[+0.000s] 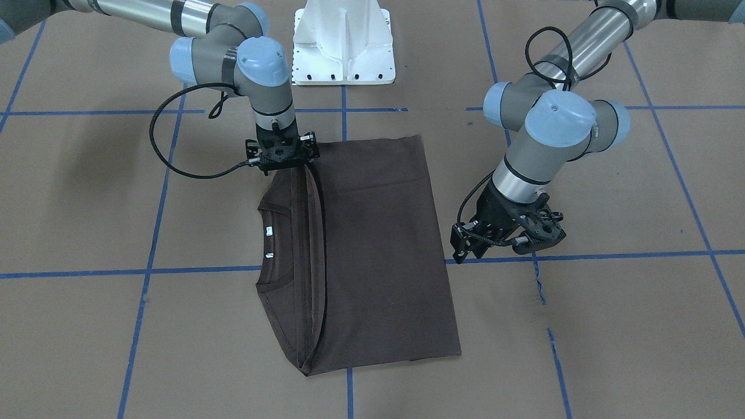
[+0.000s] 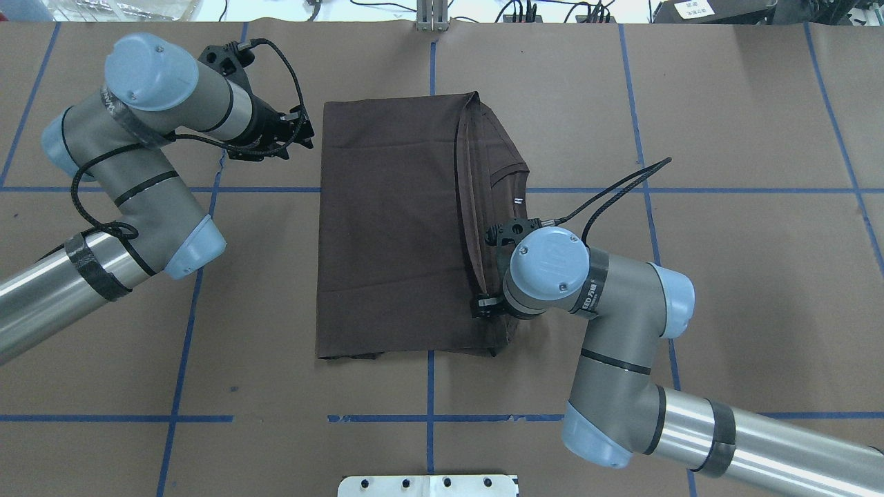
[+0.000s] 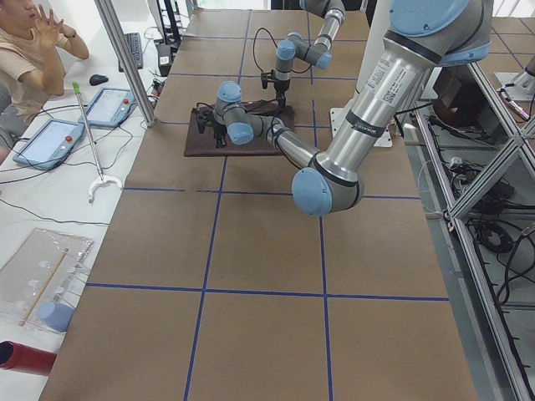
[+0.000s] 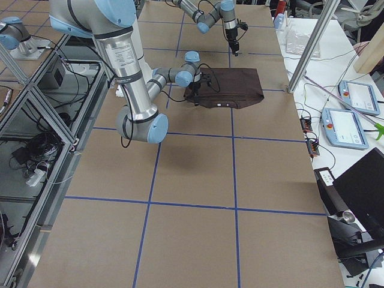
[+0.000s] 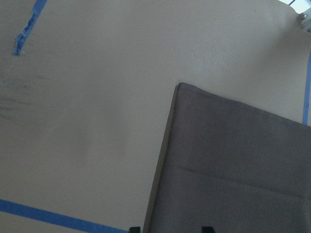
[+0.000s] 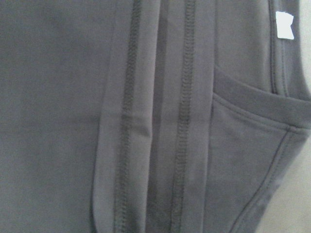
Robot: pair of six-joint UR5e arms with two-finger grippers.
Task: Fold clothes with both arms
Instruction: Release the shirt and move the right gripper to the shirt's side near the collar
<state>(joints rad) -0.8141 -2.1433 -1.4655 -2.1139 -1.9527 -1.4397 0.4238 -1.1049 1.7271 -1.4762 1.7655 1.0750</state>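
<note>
The clothes are one dark brown T-shirt (image 1: 378, 250) (image 2: 387, 241), lying folded and flat on the brown table. Its ribbed collar (image 1: 269, 244) and white tags (image 1: 269, 231) show at one side, with the bottom hem (image 6: 182, 121) doubled beside them. My right gripper (image 1: 283, 158) points straight down onto the shirt's corner nearest the robot base. Its fingers are hidden, so I cannot tell whether it is open or shut. My left gripper (image 1: 468, 247) (image 2: 300, 134) hovers just off the opposite edge and is open. Its fingertips (image 5: 206, 228) frame a bare shirt edge (image 5: 180, 86).
A white bolted pedestal (image 1: 343, 46) stands at the robot's side of the table. Blue tape lines (image 1: 198, 271) grid the brown surface. In the left side view a person (image 3: 33, 50) sits beyond the far table edge by tablets (image 3: 50, 142) and an aluminium post (image 3: 125, 58).
</note>
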